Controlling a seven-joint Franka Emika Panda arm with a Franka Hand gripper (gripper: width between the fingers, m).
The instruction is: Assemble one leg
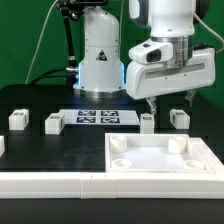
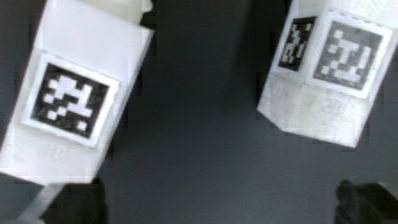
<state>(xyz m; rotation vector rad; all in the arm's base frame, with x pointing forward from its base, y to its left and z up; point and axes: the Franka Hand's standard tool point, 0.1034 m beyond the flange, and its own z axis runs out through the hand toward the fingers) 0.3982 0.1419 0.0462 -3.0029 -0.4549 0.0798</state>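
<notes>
4 legs sit in a row across the middle of the exterior view on the black table (image 1: 90, 145). 2 of them are far toward the exterior view's left, one at the end of the row (image 1: 17, 119) and its neighbour (image 1: 53, 123). The other 2 are under the arm: the leg nearest the marker board (image 1: 147, 122) and the rightmost leg (image 1: 179, 118). The marker board (image 1: 97, 116) lies between the 2 pairs, and the white square panel (image 1: 150, 152) fills the lower right of the frame.

The gripper (image 1: 170, 103) hangs above the right-hand pair with its jaws spread wide and nothing held. It looks centred over the gap between those 2 legs, not over either one.

The wrist view agrees. One tagged leg (image 2: 75, 95) and a second tagged leg (image 2: 329, 70) flank a strip of bare table. The gripper (image 2: 214, 203) faces that strip, with 1 dark fingertip (image 2: 63, 205) roughly in line with each block.

Both blocks show their long axis running across the line that joins the fingertips, each slightly tilted. The jaws would therefore close over a short width. Judging by this, the next move is a sideways shift onto 1 leg before descending. Which of the 2 is meant cannot be told.
</notes>
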